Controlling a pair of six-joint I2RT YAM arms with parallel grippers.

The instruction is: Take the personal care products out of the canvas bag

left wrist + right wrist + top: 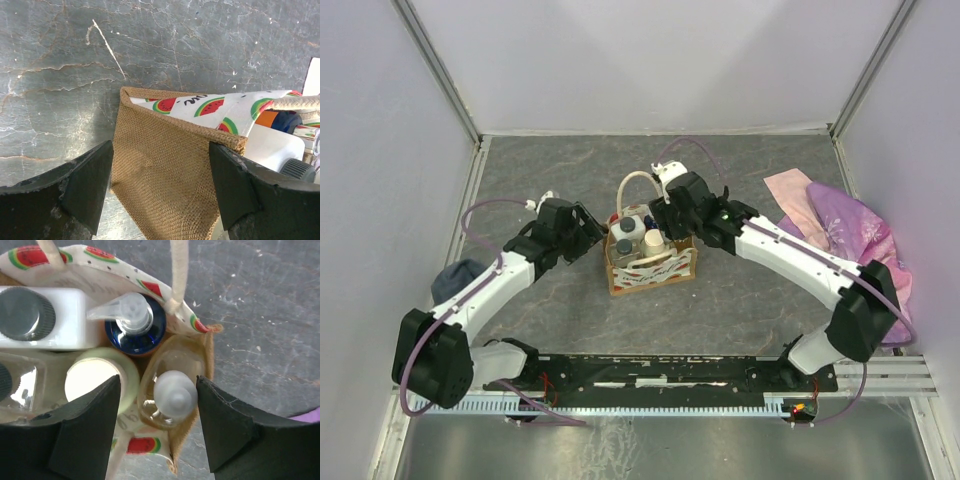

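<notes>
The canvas bag (655, 277) stands mid-table, tan burlap with a white watermelon-print lining and cream handles. Several personal care products (638, 235) stand upright inside it. My left gripper (588, 232) is at the bag's left end, open, its fingers (90, 185) straddling the burlap end wall (165, 175) without clamping it. My right gripper (159, 425) hovers over the bag's right end, open. Between its fingers stands a clear bottle with a frosted white cap (175, 394), close to the right finger. Beside that bottle are a cream-lidded jar (95, 380), a blue pump bottle (134, 322) and a white bottle with a dark cap (45, 317).
A pink-purple cloth (850, 225) lies at the right wall, partly under the right arm. A dark grey cloth (458, 278) sits by the left arm. White enclosure walls close in the dark stone-patterned table on three sides; the arms' mounting rail (670, 375) runs along the near edge.
</notes>
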